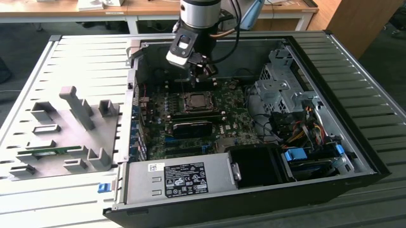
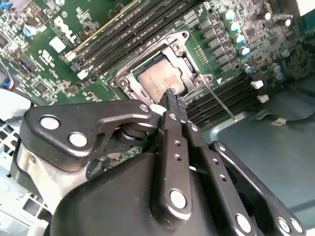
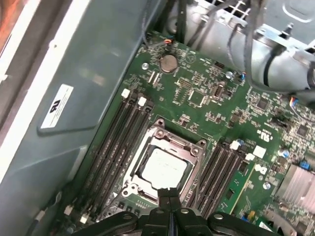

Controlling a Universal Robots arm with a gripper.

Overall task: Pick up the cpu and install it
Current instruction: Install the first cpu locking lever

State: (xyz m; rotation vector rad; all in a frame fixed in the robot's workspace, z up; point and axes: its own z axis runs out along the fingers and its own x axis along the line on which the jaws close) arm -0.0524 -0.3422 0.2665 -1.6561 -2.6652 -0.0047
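The cpu (image 3: 162,167), a silver-grey square chip, lies flat inside the black metal-framed socket (image 3: 158,129) on the green motherboard; it also shows in the second wrist view as the cpu (image 2: 160,78) and in the exterior view as the cpu (image 1: 195,100). My gripper (image 1: 204,71) hangs a little above the board, just beyond the socket's far edge. Its two thin fingers are pressed together with nothing between them in both wrist views, the gripper (image 3: 170,191) and the gripper (image 2: 172,96) pointing at the chip's rim.
Memory slots (image 3: 110,152) flank the socket on both sides. A drive cage (image 1: 285,85) and cables fill the case at the exterior view's right, a power supply (image 1: 184,178) sits at the front. A grey fixture tray (image 1: 63,137) holds a green memory stick (image 1: 47,151).
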